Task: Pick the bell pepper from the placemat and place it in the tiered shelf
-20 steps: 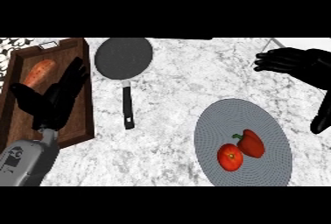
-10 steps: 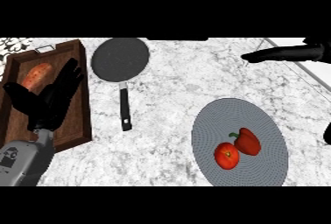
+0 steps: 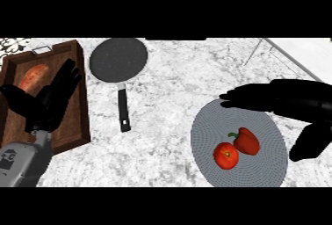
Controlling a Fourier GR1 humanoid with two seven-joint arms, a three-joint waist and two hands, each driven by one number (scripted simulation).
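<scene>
Bell pepper (image 3: 247, 141) lying on grey round placemat (image 3: 214, 127) near the surface's right edge, touching a red tomato (image 3: 225, 155) at its lower left. Long axis running diagonally, green stem toward the upper left, blunt end toward the lower right. Right robot hand (image 3: 272, 97) over the placemat's upper rim, fingers straight and spread, holding nothing; likely positioned for a descent onto the pepper. Left robot hand (image 3: 48, 99) open, resting over wooden tray (image 3: 73, 127) at the left edge, beside a sweet potato (image 3: 32, 77). Frying pan (image 3: 118, 59) near the far edge.
</scene>
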